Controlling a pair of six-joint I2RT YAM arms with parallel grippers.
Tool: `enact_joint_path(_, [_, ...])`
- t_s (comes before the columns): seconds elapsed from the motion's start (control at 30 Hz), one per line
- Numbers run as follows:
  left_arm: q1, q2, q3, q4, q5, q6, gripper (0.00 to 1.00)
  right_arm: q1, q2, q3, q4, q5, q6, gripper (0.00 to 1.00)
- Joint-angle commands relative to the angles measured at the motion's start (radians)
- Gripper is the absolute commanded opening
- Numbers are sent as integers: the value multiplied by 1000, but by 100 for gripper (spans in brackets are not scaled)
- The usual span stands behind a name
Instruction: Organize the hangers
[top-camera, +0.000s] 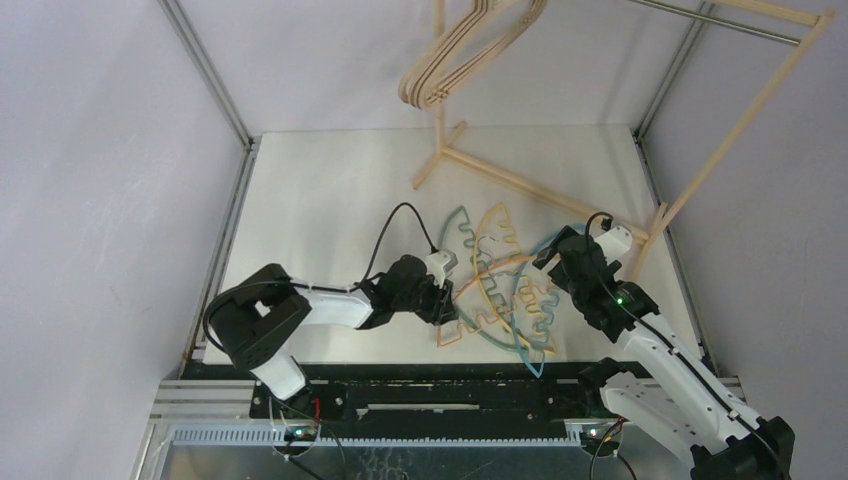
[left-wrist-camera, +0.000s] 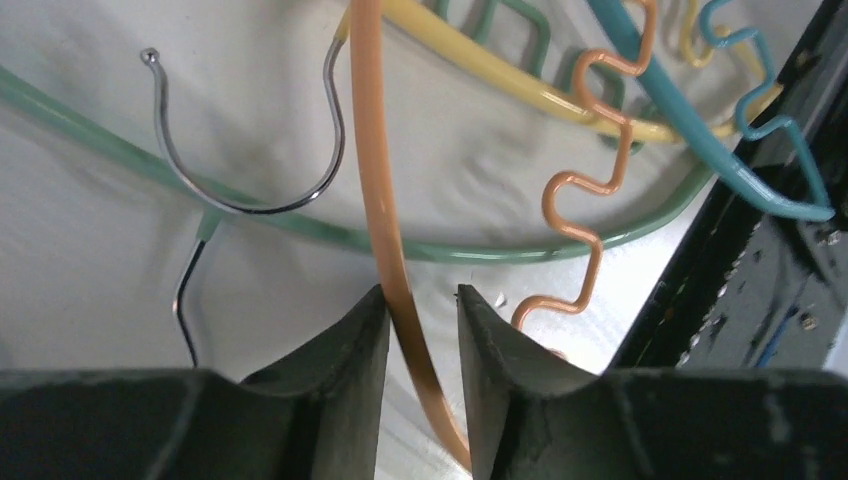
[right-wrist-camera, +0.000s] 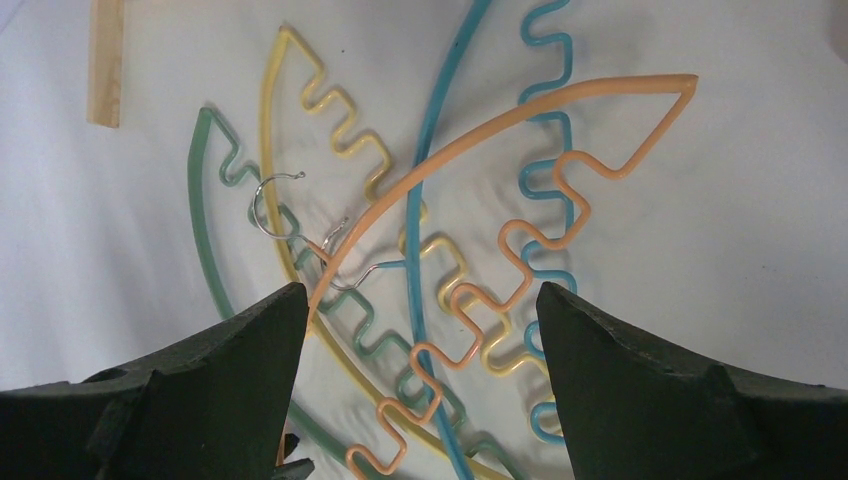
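On the table (top-camera: 320, 200): thin green, yellow, blue and orange hangers (top-camera: 500, 295) lie overlapped in one pile between the two arms
Left gripper (left-wrist-camera: 422, 300): low at the pile's left edge; jaws stand close on either side of the orange hanger (left-wrist-camera: 372, 150), at its smooth arc; one finger is against the rod, a slim gap shows at the other; not clamped
Right gripper (right-wrist-camera: 420, 300): jaws spread wide, holding nothing; above the pile's right side, apart from it
Orange hanger: lies across the green hanger (left-wrist-camera: 450, 250); a metal hook (left-wrist-camera: 250, 205) is just beside it
Wooden hangers (top-camera: 460, 60): hung together on the rack (top-camera: 740, 110), far side
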Motion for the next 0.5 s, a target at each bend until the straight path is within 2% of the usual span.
enact_joint_path(0.0, [-2,32,24,-19,7,6,23,-12,-8,4,39,-3,-21,92])
enact_joint_path(0.07, [-2,19,24,-32,-8,11,1,-15,-9,1,42,-4,-24,92])
enact_joint_path(0.33, [-2,-142,58,-199,-46,57,0,-44,-9,-3,56,-16,-45,92])
enact_joint_path(0.47, [-3,-291,85,-336,-187,94,0,-61,-24,-3,56,-18,-51,92])
